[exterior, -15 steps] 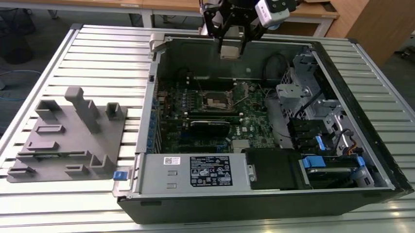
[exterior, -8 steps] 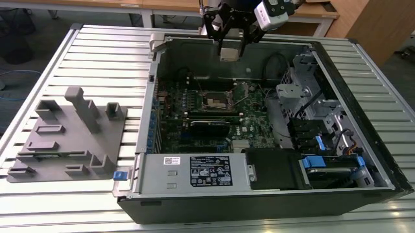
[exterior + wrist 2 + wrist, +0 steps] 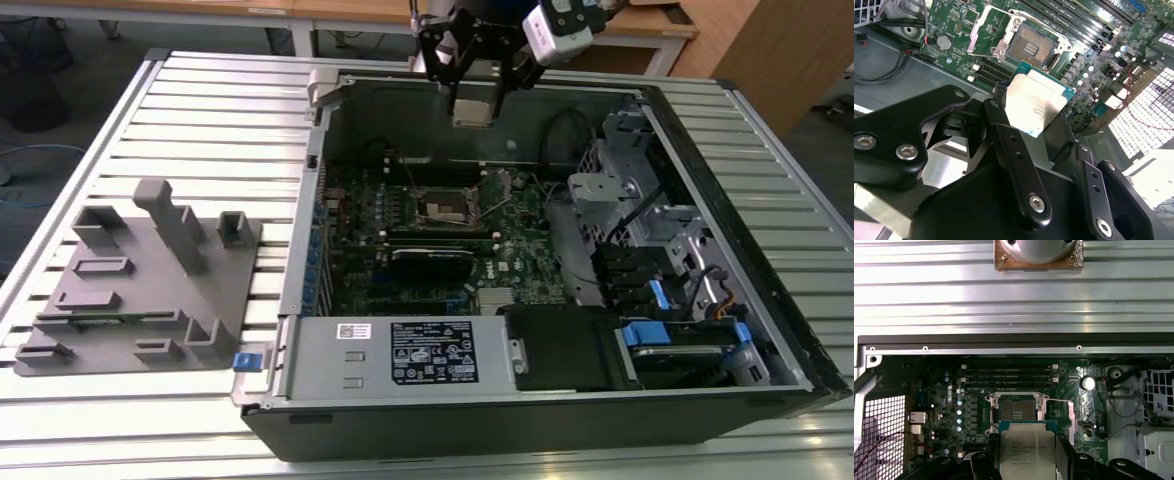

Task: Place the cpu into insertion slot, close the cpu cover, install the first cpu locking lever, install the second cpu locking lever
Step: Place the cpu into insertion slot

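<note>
Ribbed aluminium table (image 3: pixel 200 120) carries an open computer case (image 3: pixel 561 425), and a grey moulded fixture (image 3: pixel 147 290) sits well away from the gripper, toward the exterior view's left. The gripper (image 3: pixel 477 104) hangs over the open case. Its black fingers (image 3: pixel 1001 120) are closed in on two opposite edges of the cpu (image 3: pixel 1036 105), whose silver top faces both wrist cameras. The chip is held in the air, clear of the green board (image 3: pixel 944 405). Below and just ahead of the fingertips lies the insertion slot (image 3: pixel 1016 414), uncovered, its contact field showing in both wrist views. The cpu cover (image 3: pixel 1070 417) stands swung up beside the slot, on the side toward the round coin cell (image 3: pixel 1086 382).
</note>
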Robot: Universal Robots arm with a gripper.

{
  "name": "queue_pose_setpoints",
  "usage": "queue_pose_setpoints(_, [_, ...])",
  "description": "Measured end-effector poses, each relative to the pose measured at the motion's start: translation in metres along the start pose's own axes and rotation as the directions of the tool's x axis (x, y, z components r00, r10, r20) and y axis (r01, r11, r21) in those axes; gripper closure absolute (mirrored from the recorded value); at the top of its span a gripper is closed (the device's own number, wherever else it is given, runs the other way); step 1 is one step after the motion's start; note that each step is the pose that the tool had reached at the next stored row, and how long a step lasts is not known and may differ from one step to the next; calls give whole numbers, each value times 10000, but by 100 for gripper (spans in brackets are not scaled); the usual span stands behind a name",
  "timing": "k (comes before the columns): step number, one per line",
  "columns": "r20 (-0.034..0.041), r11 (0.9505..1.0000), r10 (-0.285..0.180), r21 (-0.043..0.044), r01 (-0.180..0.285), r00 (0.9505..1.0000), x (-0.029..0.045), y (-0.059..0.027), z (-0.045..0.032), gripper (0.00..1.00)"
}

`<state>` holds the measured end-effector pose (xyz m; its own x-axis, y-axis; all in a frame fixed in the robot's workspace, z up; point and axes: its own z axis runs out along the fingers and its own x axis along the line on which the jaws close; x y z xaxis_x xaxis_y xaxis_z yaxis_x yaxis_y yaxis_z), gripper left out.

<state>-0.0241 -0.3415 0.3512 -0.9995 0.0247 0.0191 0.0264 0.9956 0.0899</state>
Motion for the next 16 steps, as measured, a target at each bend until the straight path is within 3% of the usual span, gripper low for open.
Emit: queue_pose_setpoints(16, [41, 9998, -212, 6, 212, 9998, 81, -21, 236, 46])
